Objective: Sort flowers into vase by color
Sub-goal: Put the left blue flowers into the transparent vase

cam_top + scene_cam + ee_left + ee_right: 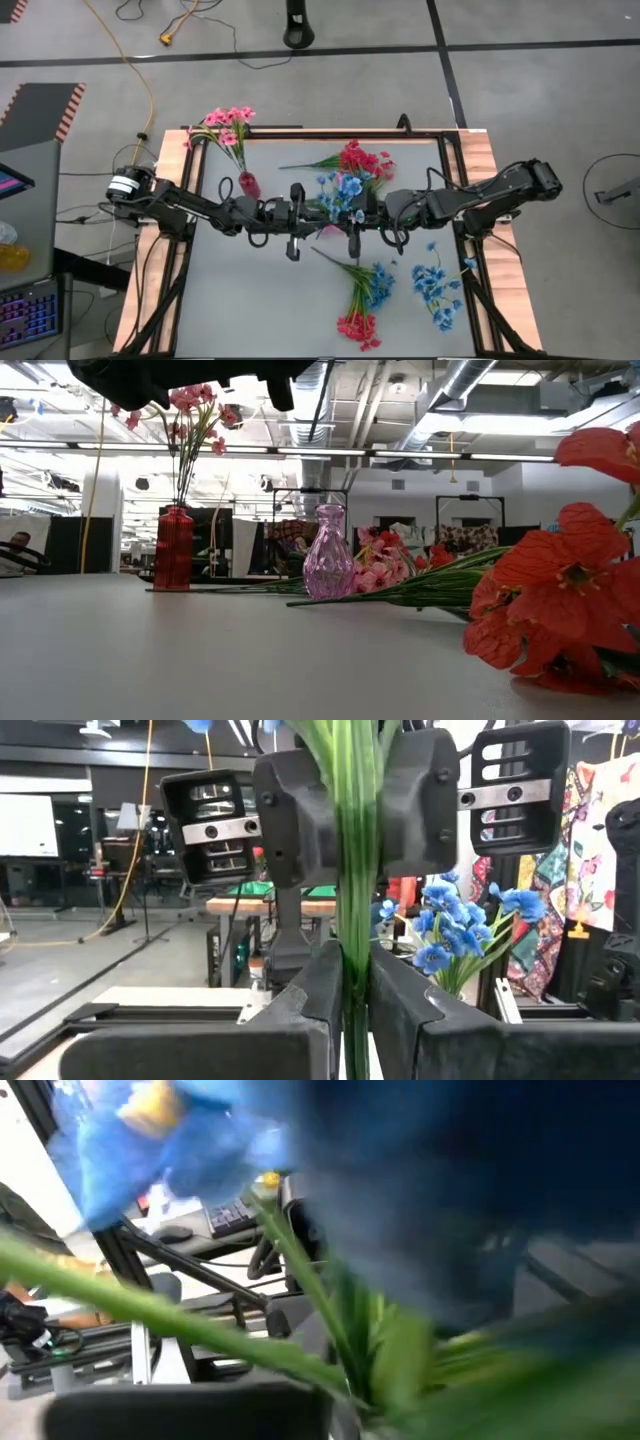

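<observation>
Both dark six-joint arms reach in from opposite sides of the table and meet near its middle, their forearms stretched almost level and their wrists facing one another. The left gripper (355, 990) has its two dark fingers pressed together on a thin green flower stem (352, 870). The right gripper (355, 815) sits directly opposite, its fingers closed around the same stem higher up.
</observation>
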You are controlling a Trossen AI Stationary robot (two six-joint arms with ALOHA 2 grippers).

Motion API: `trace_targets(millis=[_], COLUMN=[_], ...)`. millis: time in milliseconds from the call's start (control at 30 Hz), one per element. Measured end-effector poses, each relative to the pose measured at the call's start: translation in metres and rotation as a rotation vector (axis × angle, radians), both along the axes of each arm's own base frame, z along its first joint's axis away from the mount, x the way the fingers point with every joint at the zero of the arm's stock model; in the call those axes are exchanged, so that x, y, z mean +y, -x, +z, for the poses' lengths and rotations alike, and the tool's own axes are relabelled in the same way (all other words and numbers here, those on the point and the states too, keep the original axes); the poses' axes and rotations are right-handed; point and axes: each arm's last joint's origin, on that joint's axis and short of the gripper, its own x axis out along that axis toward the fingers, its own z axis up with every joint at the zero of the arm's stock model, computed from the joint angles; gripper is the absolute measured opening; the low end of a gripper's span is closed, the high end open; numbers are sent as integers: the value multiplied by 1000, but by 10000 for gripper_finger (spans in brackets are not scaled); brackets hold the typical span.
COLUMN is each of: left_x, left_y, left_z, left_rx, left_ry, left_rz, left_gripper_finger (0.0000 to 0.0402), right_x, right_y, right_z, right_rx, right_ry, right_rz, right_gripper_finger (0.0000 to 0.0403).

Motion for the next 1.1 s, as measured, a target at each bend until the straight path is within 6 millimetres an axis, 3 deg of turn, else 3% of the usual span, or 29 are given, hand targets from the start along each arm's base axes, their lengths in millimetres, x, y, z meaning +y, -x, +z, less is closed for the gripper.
trace_targets(millis=[100,333,533,867,1100], left_x=[0,-1,-1,-1,-1], left_y=[0,-1,-2,-2,-2], left_z=[-1,-5,-12,-15,-17], left_rx=[9,51,126,162,178], left_ry=[13,52,60,59,96], left_rz=[-19,-47,-46,-45,-50], left_gripper_finger=[43,114,156,162,162], right_x=[-1,0,5,22,46], right_y=[2,20,61,139,171], right_z=[0,9,26,47,52], right_rx=[18,51,98,74,56], right_ry=[5,-65,-68,-101,-116], right_rz=[0,10,-26,-140,-15], right_gripper_finger=[32,36,39,40,33])
